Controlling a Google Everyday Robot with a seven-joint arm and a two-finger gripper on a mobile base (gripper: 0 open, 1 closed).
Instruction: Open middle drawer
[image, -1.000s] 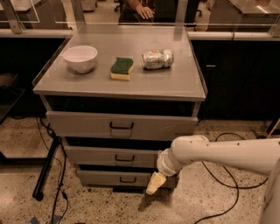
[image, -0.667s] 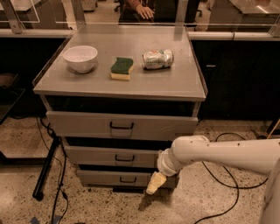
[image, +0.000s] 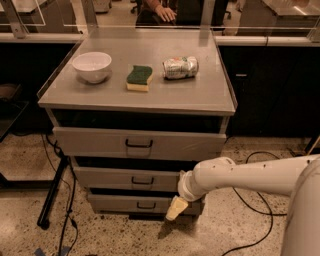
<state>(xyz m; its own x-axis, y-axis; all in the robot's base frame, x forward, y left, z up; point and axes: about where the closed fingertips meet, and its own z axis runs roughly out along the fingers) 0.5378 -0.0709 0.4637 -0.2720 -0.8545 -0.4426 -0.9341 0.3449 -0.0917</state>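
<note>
Speckled floor (image: 30, 165), grey cabinet (image: 200, 95) centre frame, three stacked drawer fronts; middle drawer (image: 105, 178) sits low-centre in frame, small black handle (image: 142, 181) at its middle, between the taller top drawer (image: 90, 142) and the narrower bottom drawer (image: 115, 204); my arm (image: 250, 175) comes in from the right edge; my gripper (image: 176, 207) hangs lower centre, tip pointing down-left, just under the middle drawer's right end, in front of the bottom drawer; apart from the handle, right of it and lower; can't tell if it's released or clenched; cabinet top, left to right: white bowl (image: 92, 65), green sponge (image: 139, 78), can (image: 180, 67) on its side.
</note>
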